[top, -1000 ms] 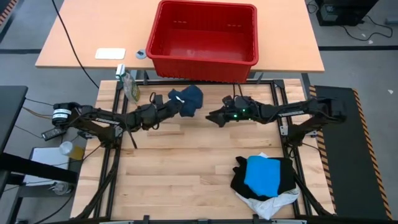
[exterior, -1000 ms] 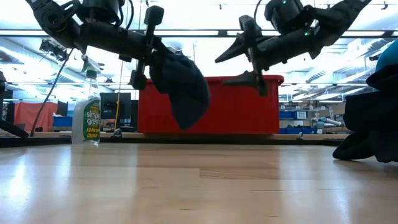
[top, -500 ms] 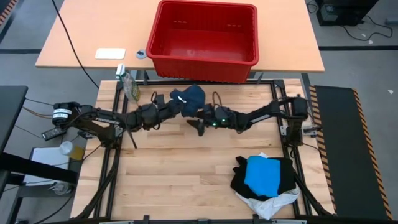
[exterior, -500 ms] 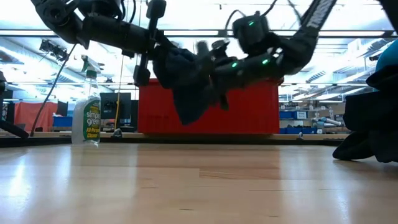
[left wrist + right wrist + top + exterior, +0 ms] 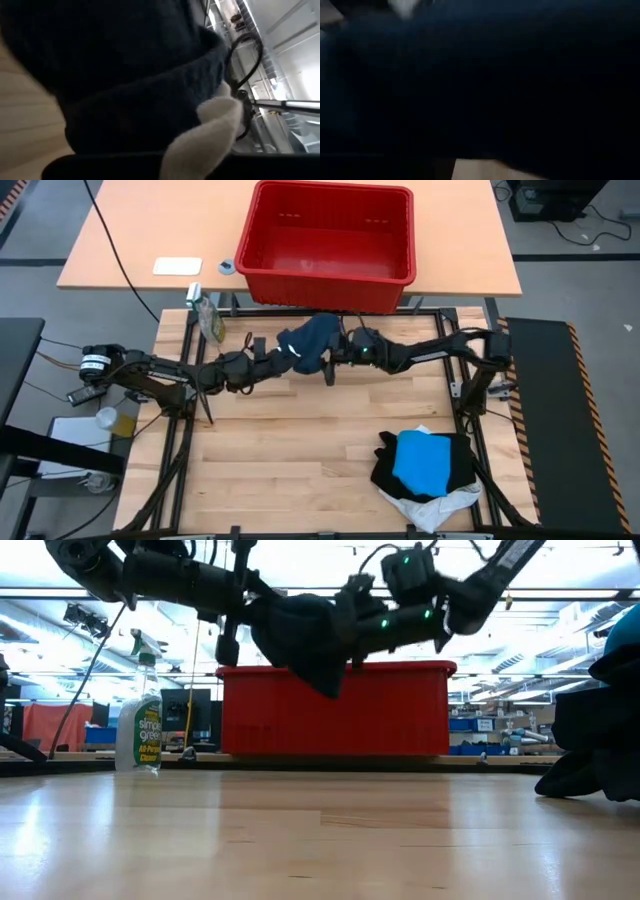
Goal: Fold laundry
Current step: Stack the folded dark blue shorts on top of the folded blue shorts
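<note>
A dark navy garment (image 5: 310, 340) of the laundry hangs bunched above the far middle of the table, with a white tag (image 5: 210, 125) on it. My left gripper (image 5: 279, 358) reaches in from the left and is shut on the garment. My right gripper (image 5: 332, 362) comes from the right and stands at the garment's right side (image 5: 345, 630). Dark cloth fills the right wrist view. A pile of black (image 5: 455, 455), bright blue (image 5: 425, 460) and white (image 5: 435, 505) garments lies at the near right. My left gripper holds the navy garment by its left end (image 5: 290, 350), coming level from the table's left. The bunched cloth hides the place of contact. The garment is lifted clear of the table, and its lower part (image 5: 325, 680) hangs below the gripper.
A red plastic basket (image 5: 325, 275) stands on the far table behind the arms. A spray bottle (image 5: 205, 315) stands at the far left corner. Bare wood (image 5: 280, 450) lies across the near left and middle.
My right gripper has travelled toward the table's left, rolling its wrist, and has reached the hanging garment. The garment's lower end, which hung long, is now bunched up higher. My left gripper has stayed shut on the garment.
</note>
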